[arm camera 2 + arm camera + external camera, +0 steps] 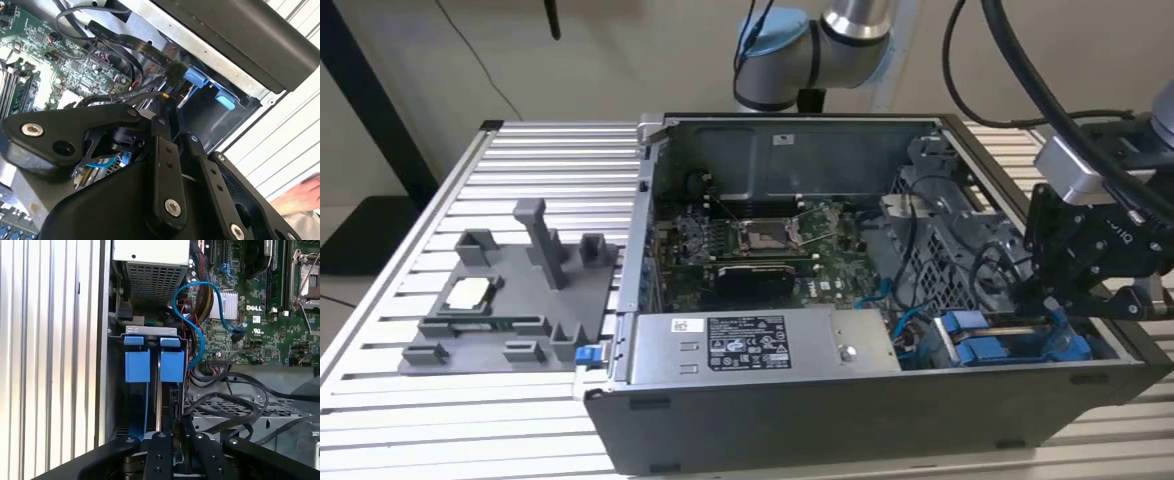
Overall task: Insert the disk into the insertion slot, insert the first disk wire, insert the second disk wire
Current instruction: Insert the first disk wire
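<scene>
1. Blue caddy plastic marks the disk [171,366]. In the first wrist view it stands edge-on down in the insertion slot [137,410], its blue tab level with the neighbouring tab at the bay mouth. It is judged seated, though its metal face is hidden.
2. The slot lies in the near corner of the open computer case [720,430], on the exterior view's right, close to the grey power-supply box [747,345].
3. The gripper [174,426] hangs directly over the disk's end with its jaws drawn narrow. Something thin is probably pinched between them.
4. In the second wrist view a black flat cable [125,42] runs from the motherboard [35,40] side and ends right at the tool tip, near the blue tabs. It is likely a disk wire, so the step in hand is judged to be seating it.
5. Doing the step well, as a judgement:
   - Keep the plug square to the disk's socket.
   - Press straight along the slot's line with no sideways lean, since a thin connector would probably cock or bend if tilted.
   - Use light, steady pressure, so the caddy is not shoved.
6. Loose black cables [240,401] loop just beside the bay, and a blue cable [202,283] arcs nearby. Both are snag risks for the tool's links.
7. A person's hand [302,195] shows over the slatted table [534,160], outside the case wall and apart from the tool.
</scene>
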Robot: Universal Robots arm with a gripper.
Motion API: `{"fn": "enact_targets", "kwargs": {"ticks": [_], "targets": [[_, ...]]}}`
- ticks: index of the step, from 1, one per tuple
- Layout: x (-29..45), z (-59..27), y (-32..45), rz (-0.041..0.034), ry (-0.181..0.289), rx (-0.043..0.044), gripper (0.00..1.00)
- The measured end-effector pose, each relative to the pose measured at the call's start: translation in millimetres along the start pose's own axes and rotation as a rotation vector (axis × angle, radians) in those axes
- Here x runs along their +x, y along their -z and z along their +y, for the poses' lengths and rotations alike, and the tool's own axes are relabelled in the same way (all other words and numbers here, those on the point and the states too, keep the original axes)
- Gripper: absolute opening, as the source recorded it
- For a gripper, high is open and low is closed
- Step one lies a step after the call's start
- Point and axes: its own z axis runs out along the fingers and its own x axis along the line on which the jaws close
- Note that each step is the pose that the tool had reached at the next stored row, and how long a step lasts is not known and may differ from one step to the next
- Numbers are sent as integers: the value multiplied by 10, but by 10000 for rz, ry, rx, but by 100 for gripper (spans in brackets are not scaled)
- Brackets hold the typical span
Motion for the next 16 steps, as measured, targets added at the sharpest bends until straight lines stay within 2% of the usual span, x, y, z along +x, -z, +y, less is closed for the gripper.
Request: {"fn": "enact_targets", "kwargs": {"ticks": [7,11,16], "targets": [[-27,-11,-26,-50,2,7,19],[-26,-22,-36,-48,-11,9,19],[-19,-26,-39,-61,-266,34,19]]}}
